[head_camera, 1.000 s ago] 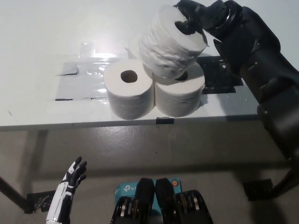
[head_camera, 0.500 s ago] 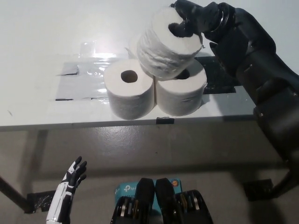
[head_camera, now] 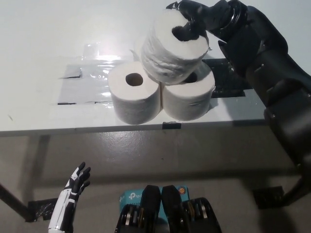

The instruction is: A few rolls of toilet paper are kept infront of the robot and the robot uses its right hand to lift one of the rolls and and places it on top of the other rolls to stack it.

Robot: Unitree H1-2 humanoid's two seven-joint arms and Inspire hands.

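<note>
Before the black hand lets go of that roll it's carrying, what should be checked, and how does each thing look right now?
1. Right hand grips the lifted roll at its core hole: ok.
2. Lifted roll is over the gap between the front-left roll and front-right roll: ok.
3. Lifted roll already rests on them: cannot tell; it hides the contact.
4. Lifted roll is level: not ok, it is tilted.
5. Both base rolls stand upright, side by side on the table: ok.
6. Left hand is open, low and below the table: ok.
</note>
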